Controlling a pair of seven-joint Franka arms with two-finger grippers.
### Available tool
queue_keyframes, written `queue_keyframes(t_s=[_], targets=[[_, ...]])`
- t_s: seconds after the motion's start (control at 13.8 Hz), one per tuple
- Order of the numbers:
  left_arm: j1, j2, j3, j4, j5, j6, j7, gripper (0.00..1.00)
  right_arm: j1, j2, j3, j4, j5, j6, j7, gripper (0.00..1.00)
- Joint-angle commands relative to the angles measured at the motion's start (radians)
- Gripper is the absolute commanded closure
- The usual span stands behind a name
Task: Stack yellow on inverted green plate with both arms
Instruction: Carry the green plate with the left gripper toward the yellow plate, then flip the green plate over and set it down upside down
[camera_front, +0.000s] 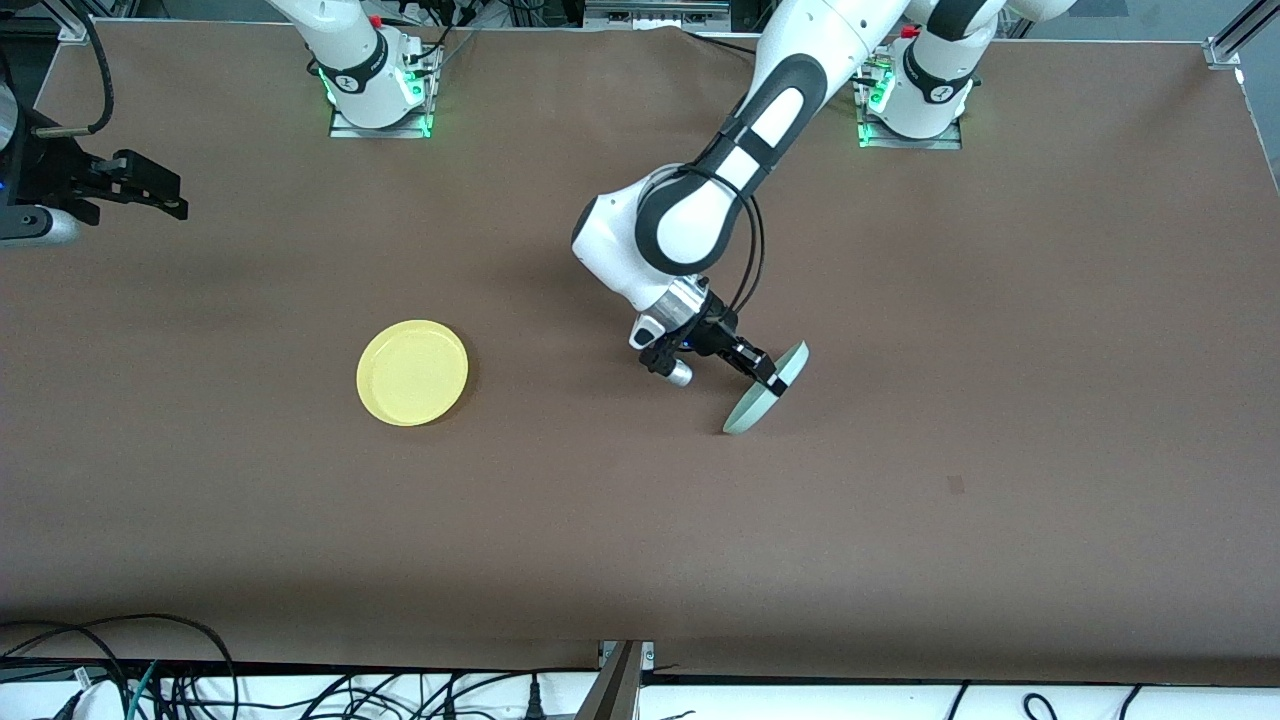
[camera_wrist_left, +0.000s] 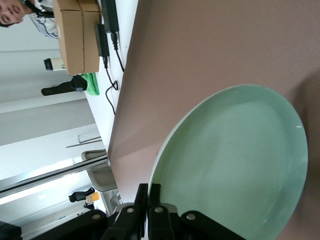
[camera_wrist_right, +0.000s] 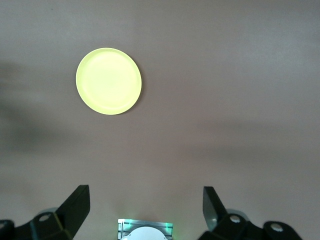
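The yellow plate (camera_front: 412, 372) lies flat and upright on the brown table, toward the right arm's end; it also shows in the right wrist view (camera_wrist_right: 108, 81). The pale green plate (camera_front: 757, 403) stands steeply tilted on edge near the table's middle, its lower rim at the table. My left gripper (camera_front: 772, 380) is shut on its upper rim; in the left wrist view the fingers (camera_wrist_left: 143, 200) pinch the rim of the green plate (camera_wrist_left: 235, 165). My right gripper (camera_front: 165, 200) waits open and empty, up over the right arm's end of the table, and shows in its wrist view (camera_wrist_right: 145, 205).
The arms' bases (camera_front: 380, 95) stand along the table's edge farthest from the front camera. Cables (camera_front: 150, 680) run along the edge nearest that camera. A small dark mark (camera_front: 956, 485) is on the table. A cardboard box (camera_wrist_left: 75, 35) stands off the table.
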Motion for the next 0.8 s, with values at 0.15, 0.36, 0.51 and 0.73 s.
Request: queue_keyframes(t_s=[0.15, 0.36, 0.51, 0.73], targets=[[-0.042, 0.051, -0.009, 0.028, -0.035, 0.015, -0.141, 1.0, 0.0, -0.001, -0.003, 0.01, 0.007, 0.021, 0.015, 0.0], [-0.033, 0.042, -0.012, 0.061, -0.22, 0.12, -0.169, 0.0, 0.001, -0.001, -0.003, 0.011, -0.006, 0.018, 0.012, 0.0], [-0.02, 0.039, -0.009, 0.089, -0.439, 0.23, -0.247, 0.0, -0.002, 0.004, -0.004, 0.019, -0.007, 0.021, -0.008, 0.0], [-0.002, 0.035, -0.007, 0.091, -0.608, 0.372, -0.359, 0.0, -0.005, 0.002, -0.004, 0.02, -0.006, 0.012, -0.059, 0.0]])
